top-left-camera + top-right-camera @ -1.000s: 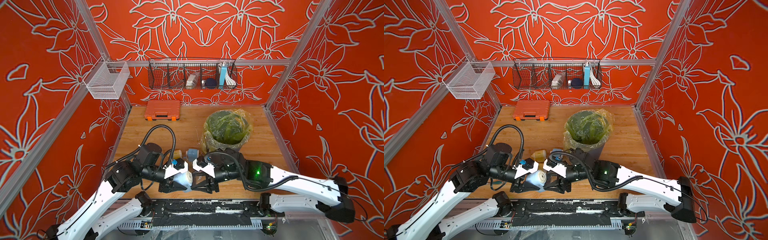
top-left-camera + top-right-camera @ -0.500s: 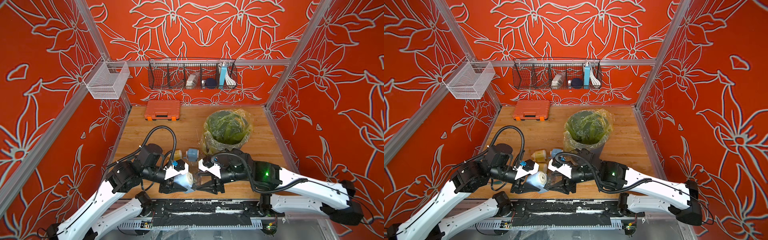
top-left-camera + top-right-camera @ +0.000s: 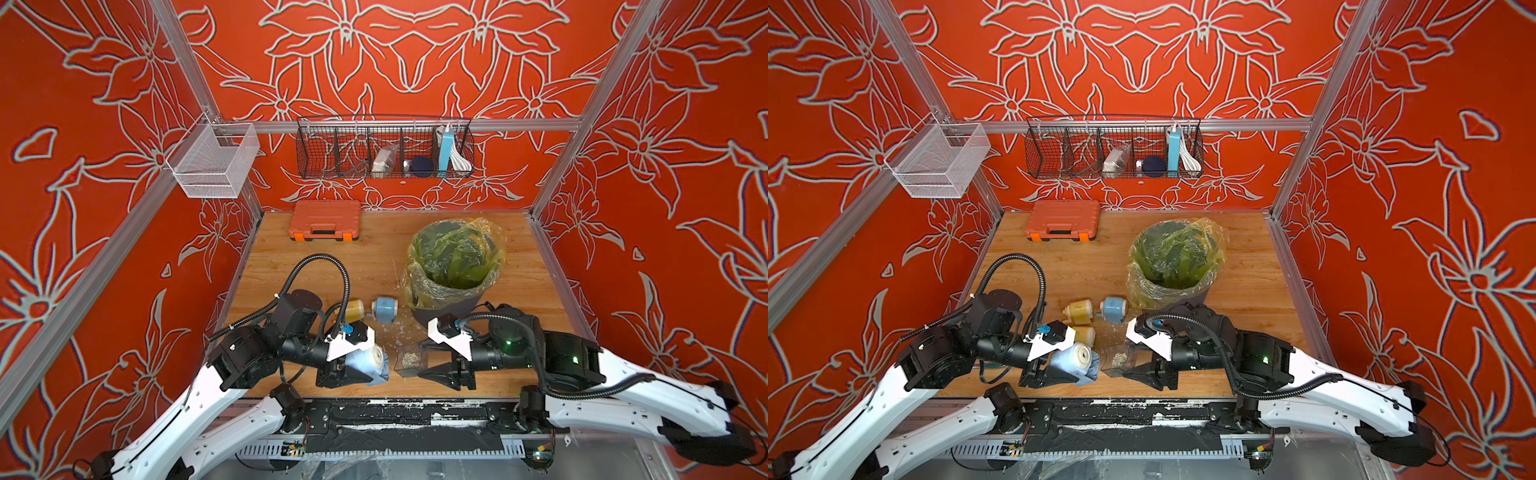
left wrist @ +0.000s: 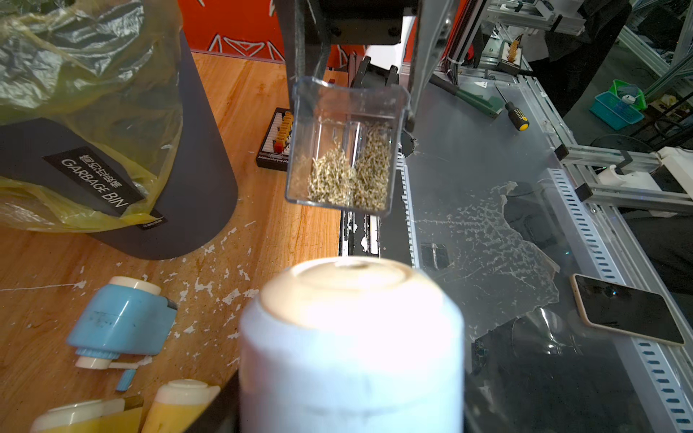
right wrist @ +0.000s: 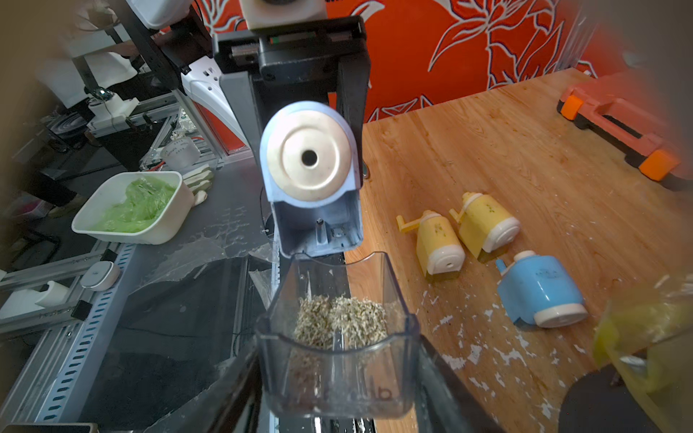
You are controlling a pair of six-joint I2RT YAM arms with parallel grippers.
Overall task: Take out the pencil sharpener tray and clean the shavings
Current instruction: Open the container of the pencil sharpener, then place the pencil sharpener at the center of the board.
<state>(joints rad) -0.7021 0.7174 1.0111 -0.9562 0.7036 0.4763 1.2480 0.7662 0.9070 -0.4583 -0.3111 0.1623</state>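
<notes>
**Clear plastic tray with shavings, out of its sharpener**

Item: tray point(image 3: 405, 362), smoky transparent plastic. It is box-shaped, held open side up, with one end wall scooped at the rim.

Contents: shavings point(image 5: 341, 320), a low heap of pale tan slivers in two clumps at one end (the rest of the floor is nearly bare).

Location: held off the wood near the front edge of the table point(image 3: 374, 257). The right gripper point(image 3: 419, 360) pinches it, one jaw pressed to each side wall.

Just beside it: sharpener body point(image 5: 313, 213), pale blue with a round cream face, clamped in the left gripper point(image 3: 360, 369).

Surroundings:
- Garbage bin point(image 3: 451, 311), dark, lined with a yellow-green bag point(image 3: 455, 253), farther back than the tray.
- Two yellow sharpeners point(image 5: 438, 243) and a blue sharpener point(image 5: 540, 292), lying on the wood near the bin.
- White flecks point(image 4: 225, 296), strewn on the boards around them.
- Orange case point(image 3: 325, 220), against the back wall.

View notes:
- Only the right wrist view shows the body's open bay below the cream face, and the pencil hole in that face.
- Only the left wrist view shows the bin's label (it reads GARBAGE BIN). It also shows the heap through the tray's wall.
- Both top views show the two arms meeting end to end at the table's front, which neither wrist view gives.
</notes>
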